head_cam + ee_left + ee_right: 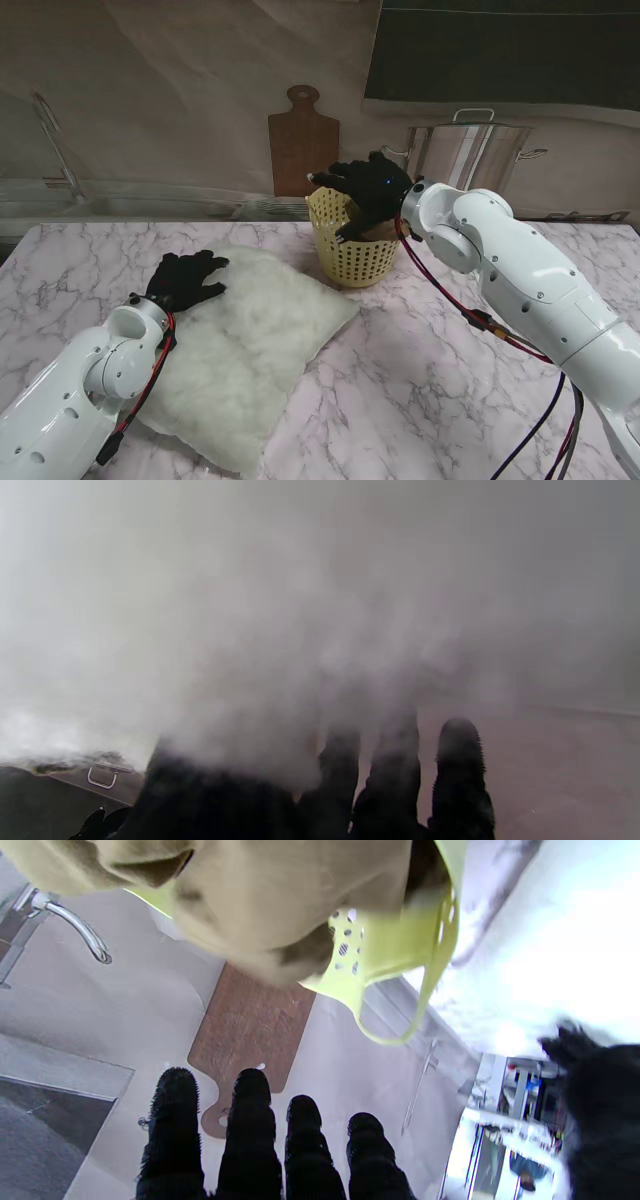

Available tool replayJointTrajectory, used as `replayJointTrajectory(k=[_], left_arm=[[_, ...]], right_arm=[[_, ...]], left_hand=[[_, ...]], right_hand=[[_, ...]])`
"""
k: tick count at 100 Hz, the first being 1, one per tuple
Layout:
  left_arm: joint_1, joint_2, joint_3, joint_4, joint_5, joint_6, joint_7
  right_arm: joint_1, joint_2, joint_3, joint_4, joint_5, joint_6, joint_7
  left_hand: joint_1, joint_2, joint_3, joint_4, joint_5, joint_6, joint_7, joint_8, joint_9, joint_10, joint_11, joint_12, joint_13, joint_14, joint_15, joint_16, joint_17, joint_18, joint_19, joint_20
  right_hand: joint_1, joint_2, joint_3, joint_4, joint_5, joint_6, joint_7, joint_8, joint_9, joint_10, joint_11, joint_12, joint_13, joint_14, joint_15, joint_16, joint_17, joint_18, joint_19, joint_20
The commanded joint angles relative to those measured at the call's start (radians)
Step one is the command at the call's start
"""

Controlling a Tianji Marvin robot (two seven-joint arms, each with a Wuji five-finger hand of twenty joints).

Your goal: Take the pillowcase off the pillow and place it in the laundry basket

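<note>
Now the tan pillowcase (280,905) sits in the yellow laundry basket (352,256); right hand (368,187) hovers above, fingers spread (empty). Left hand (187,279) rests splayed on the bare pillow (255,345). Next: withdraw.

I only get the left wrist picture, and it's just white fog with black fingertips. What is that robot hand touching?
Observer: The left robot hand lies flat, fingers spread, on a fluffy white pillow. The fuzz is right against your lens.
Operator: Where's the other one?
Observer: The right robot hand hovers open over a yellow basket, just beyond the pillow.
Operator: Anything in the basket?
Observer: A tan cloth, likely the pillowcase. The right wrist camera shows it inside.
</note>
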Motion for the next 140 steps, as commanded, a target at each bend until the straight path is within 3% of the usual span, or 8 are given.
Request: replayJointTrajectory(k=[1, 20, 49, 70, 88, 109, 126, 140], left_arm=[[-0.006, -0.005, 0.003, 0.004, -0.007, -0.005, -0.001], [-0.004, -0.016, -0.006, -0.006, -0.062, -0.026, 0.044], [0.024, -0.070, -0.020, -0.018, -0.236, -0.133, 0.262], [0.042, -0.103, -0.009, -0.029, -0.354, -0.236, 0.352], [0.047, -0.121, 0.018, -0.026, -0.447, -0.276, 0.370], [0.022, -0.140, 0.088, 0.050, -0.577, -0.276, 0.358], [0.005, -0.140, 0.123, 0.101, -0.630, -0.254, 0.313], [0.001, -0.139, 0.130, 0.115, -0.644, -0.233, 0.296]], right_arm=[[-0.024, -0.002, 0.023, -0.015, -0.005, -0.013, -0.039], [-0.147, -0.005, 0.159, -0.146, 0.004, -0.012, -0.071], [-0.453, -0.019, 0.403, -0.419, 0.083, 0.031, -0.127], [-0.667, -0.027, 0.519, -0.516, 0.059, 0.050, -0.241], [-0.792, -0.039, 0.552, -0.505, 0.087, 0.109, -0.322], [-0.841, -0.058, 0.514, -0.401, 0.162, 0.194, -0.396], [-0.848, -0.069, 0.485, -0.324, 0.225, 0.217, -0.420], [-0.853, -0.072, 0.483, -0.300, 0.260, 0.224, -0.413]], left_hand=[[0.025, 0.054, 0.000, -0.003, -0.030, 0.022, -0.018, -0.006, -0.040, 0.015, -0.013, -0.011, -0.022, 0.019, -0.016, -0.006, -0.005, 0.003, -0.052, -0.012], [0.016, 0.063, -0.002, -0.004, -0.035, 0.026, -0.019, -0.008, -0.043, 0.015, -0.014, -0.017, -0.036, 0.021, -0.024, -0.016, -0.007, -0.002, -0.077, -0.030], [0.016, 0.078, -0.002, -0.006, -0.032, 0.032, -0.015, -0.005, -0.020, 0.015, 0.003, -0.007, -0.037, 0.016, -0.014, -0.014, -0.010, -0.002, -0.070, -0.028], [0.017, 0.087, -0.002, -0.005, -0.009, 0.031, -0.001, 0.003, -0.005, 0.009, 0.014, 0.010, -0.027, 0.012, -0.002, -0.003, -0.010, 0.006, -0.047, -0.013], [0.032, 0.085, -0.001, -0.003, 0.004, 0.029, 0.009, 0.017, 0.035, 0.004, 0.063, 0.075, -0.006, 0.002, 0.019, 0.026, -0.009, 0.014, -0.020, 0.009], [0.031, 0.089, -0.004, -0.004, -0.010, 0.031, 0.006, 0.022, 0.007, 0.006, 0.131, 0.235, -0.008, -0.001, 0.077, 0.147, -0.020, 0.011, 0.000, 0.044], [0.003, 0.094, -0.003, -0.006, -0.020, 0.027, -0.001, 0.021, -0.079, 0.007, -0.023, 0.025, -0.055, -0.011, -0.038, 0.031, -0.026, 0.002, -0.100, -0.006], [0.004, 0.100, -0.003, -0.005, -0.035, 0.033, -0.008, 0.018, -0.088, 0.008, -0.028, -0.002, -0.066, -0.007, -0.043, 0.010, -0.029, -0.003, -0.114, -0.014]], right_hand=[[-0.022, 0.101, -0.044, -0.004, -0.039, 0.011, -0.001, 0.035, -0.011, 0.014, -0.022, -0.009, -0.018, 0.021, -0.029, -0.017, -0.007, 0.036, -0.017, -0.020], [0.122, 0.270, -0.211, 0.031, -0.019, -0.005, 0.021, 0.117, 0.025, 0.007, 0.000, 0.002, 0.004, 0.010, -0.018, -0.005, 0.007, 0.033, 0.011, -0.009], [0.196, 0.299, -0.239, 0.042, 0.062, -0.056, 0.060, 0.135, 0.108, -0.011, 0.016, 0.008, 0.055, 0.004, 0.000, 0.006, 0.041, 0.029, 0.043, 0.001], [0.214, 0.299, -0.256, 0.046, 0.096, -0.073, 0.094, 0.140, 0.142, -0.019, 0.026, 0.014, 0.079, -0.004, 0.009, 0.016, 0.054, 0.030, 0.058, 0.008], [0.223, 0.302, -0.263, 0.049, 0.097, -0.067, 0.115, 0.143, 0.142, -0.020, 0.034, 0.020, 0.078, -0.006, 0.009, 0.020, 0.054, 0.029, 0.065, 0.012], [0.235, 0.319, -0.277, 0.050, 0.066, -0.045, 0.122, 0.142, 0.112, -0.015, 0.041, 0.027, 0.059, -0.006, 0.003, 0.025, 0.042, 0.021, 0.061, 0.015], [0.247, 0.327, -0.293, 0.051, 0.052, -0.045, 0.127, 0.143, 0.096, -0.024, 0.049, 0.031, 0.046, -0.012, 0.000, 0.027, 0.034, 0.012, 0.052, 0.018], [0.259, 0.327, -0.302, 0.052, 0.048, -0.048, 0.132, 0.144, 0.086, -0.028, 0.051, 0.032, 0.039, -0.011, -0.003, 0.028, 0.029, 0.007, 0.045, 0.020]])
